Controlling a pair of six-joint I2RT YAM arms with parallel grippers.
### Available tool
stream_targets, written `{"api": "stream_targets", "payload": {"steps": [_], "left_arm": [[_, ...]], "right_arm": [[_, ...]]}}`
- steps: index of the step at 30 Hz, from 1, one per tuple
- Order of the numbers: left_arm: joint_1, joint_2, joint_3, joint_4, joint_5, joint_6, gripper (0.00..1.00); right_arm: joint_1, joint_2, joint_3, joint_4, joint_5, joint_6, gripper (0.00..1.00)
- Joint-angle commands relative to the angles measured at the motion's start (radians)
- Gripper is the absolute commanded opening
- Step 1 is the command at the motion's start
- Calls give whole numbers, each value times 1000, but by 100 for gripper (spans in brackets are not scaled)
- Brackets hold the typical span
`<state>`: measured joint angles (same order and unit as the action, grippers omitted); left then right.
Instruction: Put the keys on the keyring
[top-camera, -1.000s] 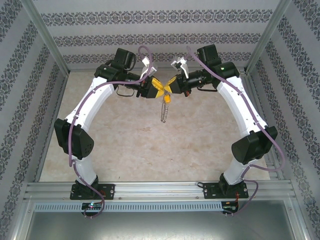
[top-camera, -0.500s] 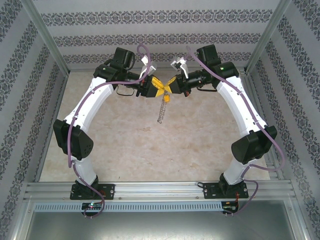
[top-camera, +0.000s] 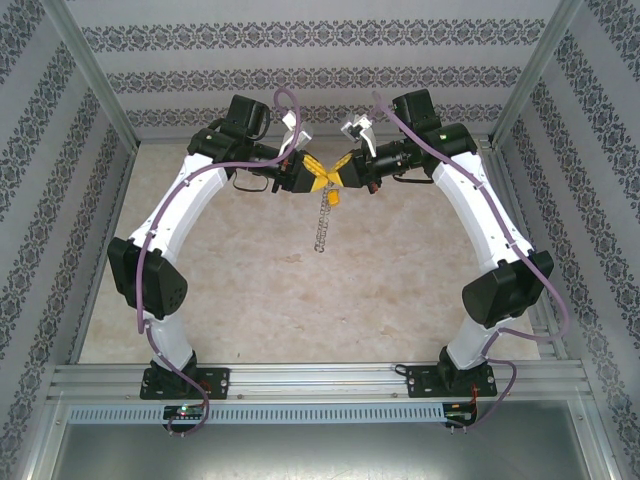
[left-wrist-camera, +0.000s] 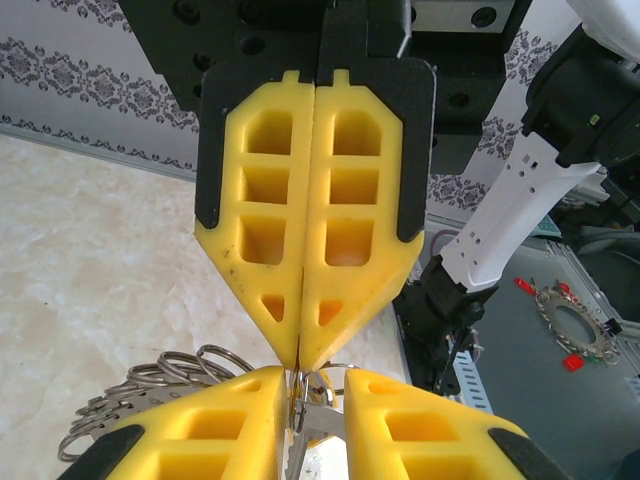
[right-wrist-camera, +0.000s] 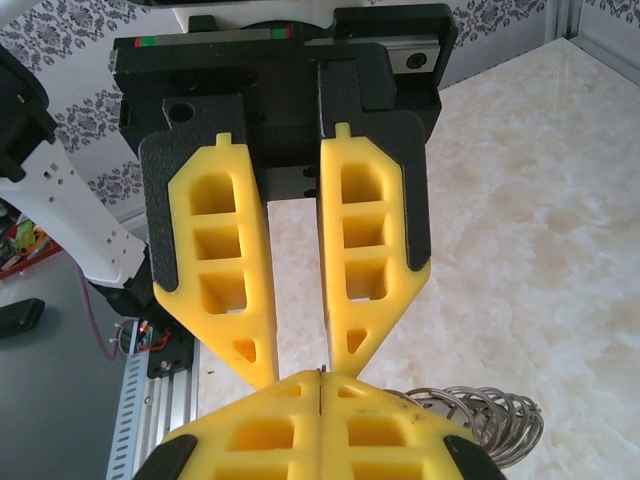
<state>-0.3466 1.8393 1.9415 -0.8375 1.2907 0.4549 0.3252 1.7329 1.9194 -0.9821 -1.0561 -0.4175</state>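
The left gripper (left-wrist-camera: 300, 352) is closing, its yellow block fingers a little apart. At their tips is the top of the keyring (top-camera: 322, 225), a chain of small silvery metal rings. In the top view the keyring hangs in a narrow string from the upper centre of the frame, clear of the table.

The right gripper (right-wrist-camera: 305, 368) meets the left tip to tip, its fingers pressed flat together. A silvery metal piece sits at their tips, and it cannot be told whether the fingers grip it.

The small key with the yellow-orange plastic head (top-camera: 333, 198) hangs just below the meeting point, beside the top of the keyring.

Both white arms arch inward from the bottom corners over the pale marbled table (top-camera: 250, 290).
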Motion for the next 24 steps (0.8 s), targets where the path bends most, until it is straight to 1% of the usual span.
{"api": "stream_targets", "payload": {"steps": [1,4,5,10,12,13,14,15,16,17,18,21,24], "left_arm": [[-2,15,16,2,45,2,21],[-4,17,19,-6,50,11,7],[-5,17,19,-6,51,12,0],[-6,9,4,14,45,8,0],[-6,-12,-35,85,36,-32,0],[-6,-25,-60,134,27,-60,0],[-6,-39,-85,179,9,-85,0],[-5,-51,-104,213,-2,-101,0],[-6,-62,-122,245,-13,-119,0],[-5,-70,-137,278,-25,-139,0],[-6,-77,-150,304,-32,-156,0],[-6,-96,-187,385,-51,-204,0],[-5,-114,-213,434,-62,-234,0]], "right_arm": [[14,23,27,27,-29,9,0],[18,30,33,26,-27,10,0],[18,33,32,30,-26,13,0],[19,40,36,55,-15,36,0],[18,42,34,80,-7,57,0],[18,42,31,92,-5,69,2],[17,40,29,111,0,86,9],[17,39,26,127,6,100,11],[16,37,21,140,7,109,19],[15,32,12,158,9,124,29],[12,26,3,181,13,141,35],[-2,-7,-44,248,2,183,46],[-22,-58,-111,312,2,220,51]]}}
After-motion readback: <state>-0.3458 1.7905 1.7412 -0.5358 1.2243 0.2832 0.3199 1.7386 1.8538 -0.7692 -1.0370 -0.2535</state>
